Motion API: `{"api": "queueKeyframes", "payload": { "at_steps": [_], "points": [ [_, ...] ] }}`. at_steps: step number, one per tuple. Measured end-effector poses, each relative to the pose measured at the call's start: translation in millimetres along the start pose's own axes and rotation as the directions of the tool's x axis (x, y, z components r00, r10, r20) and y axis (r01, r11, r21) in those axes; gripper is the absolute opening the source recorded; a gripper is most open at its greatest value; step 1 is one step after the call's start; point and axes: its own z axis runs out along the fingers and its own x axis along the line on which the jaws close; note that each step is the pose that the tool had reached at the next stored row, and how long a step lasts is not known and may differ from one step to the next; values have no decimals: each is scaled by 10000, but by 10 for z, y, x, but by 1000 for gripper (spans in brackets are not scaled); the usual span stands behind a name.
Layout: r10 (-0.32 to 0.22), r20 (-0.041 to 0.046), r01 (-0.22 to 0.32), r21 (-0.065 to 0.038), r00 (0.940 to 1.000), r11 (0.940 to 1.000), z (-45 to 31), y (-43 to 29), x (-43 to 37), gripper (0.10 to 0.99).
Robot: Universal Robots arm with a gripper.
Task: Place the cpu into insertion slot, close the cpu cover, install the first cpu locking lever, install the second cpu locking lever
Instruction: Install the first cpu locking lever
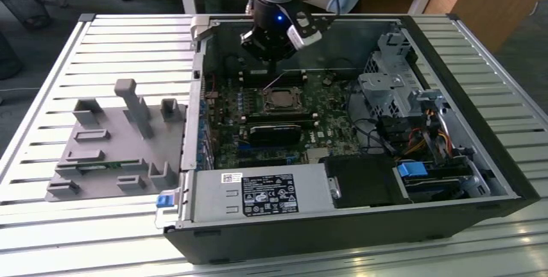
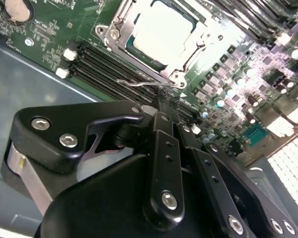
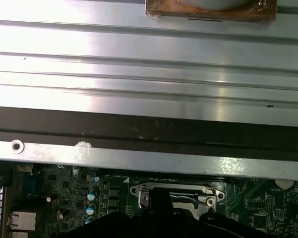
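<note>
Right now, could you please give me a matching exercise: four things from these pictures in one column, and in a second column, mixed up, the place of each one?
Things
1. cpu
2. gripper
3. grey fixture
4. power supply

Places
A. on the slatted table, outside the case
B. over the board, close to the wire lever
C. inside the case, carrying a black label
D. in the window of the cover

Pairs: 1-D, 2-B, 3-A, 4-C
</note>
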Motion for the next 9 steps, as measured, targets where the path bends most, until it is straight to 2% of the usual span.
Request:
{"api": "queueKeyframes", "payload": {
  "at_steps": [5, 9],
  "points": [
    [5, 1, -5, -1, 10000, 10000, 44, 2, -74, 106],
    [9, 1, -9, 0, 10000, 10000, 98, 7, -90, 106]
  ]
}}
